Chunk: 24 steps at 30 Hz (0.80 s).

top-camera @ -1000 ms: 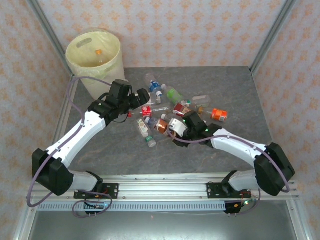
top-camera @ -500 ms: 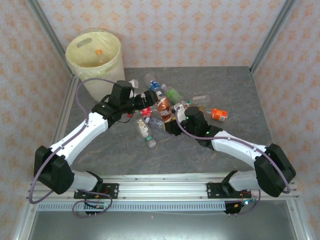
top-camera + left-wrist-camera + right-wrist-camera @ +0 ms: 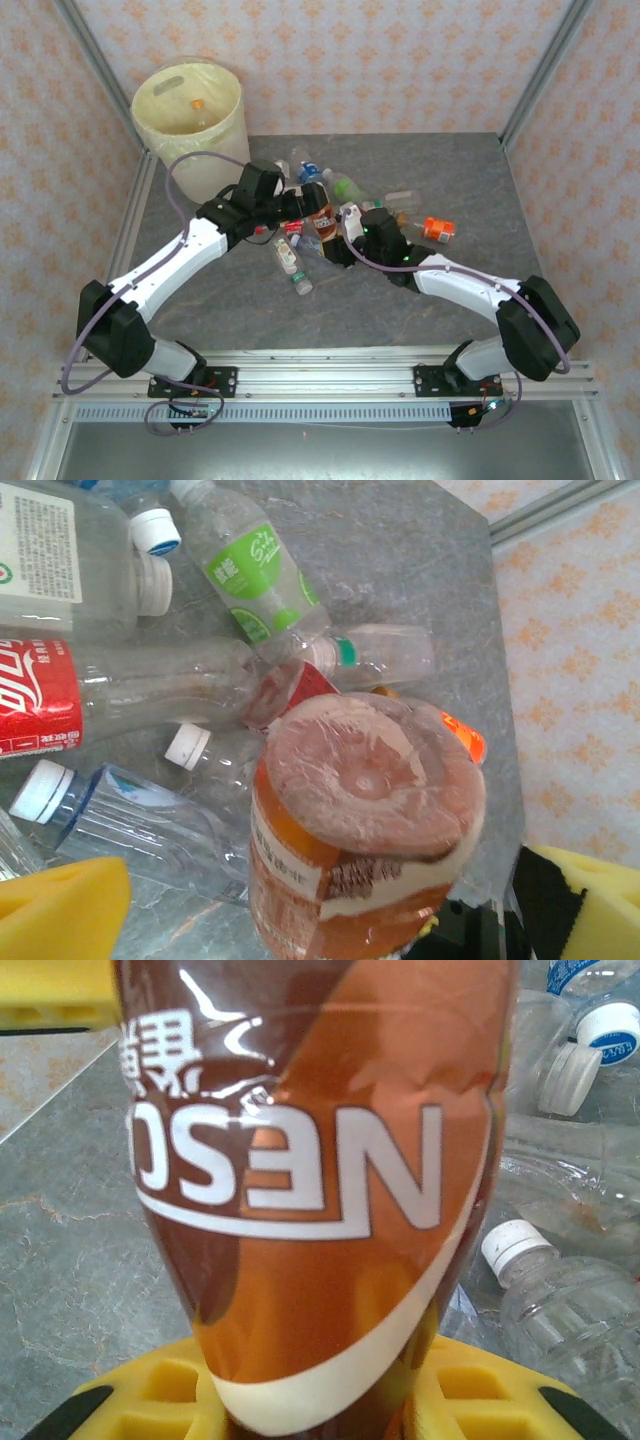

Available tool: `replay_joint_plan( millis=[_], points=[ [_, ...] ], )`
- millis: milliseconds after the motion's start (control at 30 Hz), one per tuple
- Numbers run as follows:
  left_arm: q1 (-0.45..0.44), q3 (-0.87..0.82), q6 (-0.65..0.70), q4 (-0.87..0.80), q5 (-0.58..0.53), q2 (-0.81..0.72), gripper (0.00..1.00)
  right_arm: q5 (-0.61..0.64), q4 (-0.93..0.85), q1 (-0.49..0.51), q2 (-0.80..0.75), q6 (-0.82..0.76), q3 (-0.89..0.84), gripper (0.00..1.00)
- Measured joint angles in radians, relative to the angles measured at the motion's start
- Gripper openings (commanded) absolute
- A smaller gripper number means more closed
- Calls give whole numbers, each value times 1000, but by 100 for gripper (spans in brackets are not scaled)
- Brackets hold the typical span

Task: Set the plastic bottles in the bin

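Cream bin (image 3: 215, 140) with orange-capped bottle (image 3: 197, 103) inside, right end effector (image 3: 310, 1405) clamping brown bottle (image 3: 310, 1160), left end effector (image 3: 322, 908) spread wide

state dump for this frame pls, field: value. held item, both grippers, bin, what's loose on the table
held item: orange-brown bottle, raised over the pile
right gripper: shut on the orange-brown bottle
left gripper: open, fingers either side of the bottle's base, left pad clear of it
bin: upright, far left corner; orange-capped bottle inside
loose: cluster lying flat between the arms, incl. green-label bottle and red-label bottle; orange bottle further right
stage: looks like a handover, right to left
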Motion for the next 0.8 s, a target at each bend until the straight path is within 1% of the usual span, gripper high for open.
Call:
replay_joint_plan(
  millis=[200,333,400,500,567,667,733,800],
  points=[
    [-18,50,-2,-52,-32,68,94,-1,-42,10,7,-24,22,19],
    [-32,70,-9,-75,-56,103,85,0,-80,29,13,-48,49,19],
    [-32,81,-14,-82,-63,114,78,0,-89,37,17,-48,57,19],
    [-32,85,-29,-82,-68,126,61,3,-99,43,27,-48,68,19],
    [-33,84,-35,-82,-67,130,54,4,-103,46,35,-51,70,20],
    [-33,84,-46,-78,-63,130,48,4,-105,47,37,-51,73,28],
    [-32,82,-50,-71,-64,129,43,8,-106,47,37,-50,76,41],
    [-33,74,-51,-60,-71,123,42,11,-106,47,37,-47,76,56]
  ],
)
